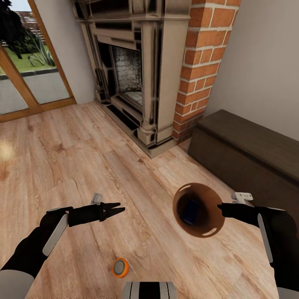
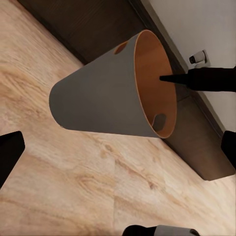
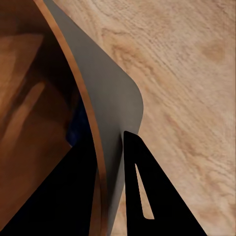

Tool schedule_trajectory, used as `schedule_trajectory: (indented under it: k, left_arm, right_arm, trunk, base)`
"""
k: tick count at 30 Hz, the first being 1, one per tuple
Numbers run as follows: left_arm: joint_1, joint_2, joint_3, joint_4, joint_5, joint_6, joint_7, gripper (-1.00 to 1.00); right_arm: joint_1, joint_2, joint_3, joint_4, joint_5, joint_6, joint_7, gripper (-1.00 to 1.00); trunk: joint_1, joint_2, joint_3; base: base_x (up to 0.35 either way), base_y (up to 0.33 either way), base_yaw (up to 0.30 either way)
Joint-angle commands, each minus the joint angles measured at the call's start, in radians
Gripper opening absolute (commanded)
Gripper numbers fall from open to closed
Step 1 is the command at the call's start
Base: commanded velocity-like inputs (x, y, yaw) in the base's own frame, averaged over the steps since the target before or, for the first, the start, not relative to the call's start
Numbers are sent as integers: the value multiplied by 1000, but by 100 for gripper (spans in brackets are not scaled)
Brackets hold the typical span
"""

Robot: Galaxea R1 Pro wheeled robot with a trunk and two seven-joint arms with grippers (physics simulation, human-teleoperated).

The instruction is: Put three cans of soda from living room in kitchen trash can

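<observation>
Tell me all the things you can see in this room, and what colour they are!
trash can: one, copper-brown inside and grey outside, held up off the floor by its rim
blue can: one, dark blue, inside the trash can
orange can: one, orange with a silvery top, on the floor near the robot
fireplace: one, beige stone with red brick beside it, against the far wall
bench: one, dark brown wood, along the right wall
glass door: one, wood-framed, far left, garden outside
floor: light wood planks
left gripper: black, open, holding nothing
right gripper: black, pinching the trash can's rim
</observation>
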Motion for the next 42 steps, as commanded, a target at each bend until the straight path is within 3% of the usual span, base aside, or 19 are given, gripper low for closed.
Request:
schedule_trajectory:
  k: [1,24,42]
  left_arm:
    - [0,0,0,0,0,0,0,100]
    - [0,0,0,0,0,0,1,100]
    - [0,-1,0,0,0,0,1,100]
  right_arm:
    - [0,0,0,0,-27,6,5,-100]
    - [0,0,0,0,-27,6,6,-100]
    - [0,1,-2,0,-27,6,4,-100]
  trunk:
    - [0,0,-1]
    - [0,0,-28]
    - [0,0,-50]
  base:
    - [0,0,69]
    - [0,0,71]
    - [0,0,-21]
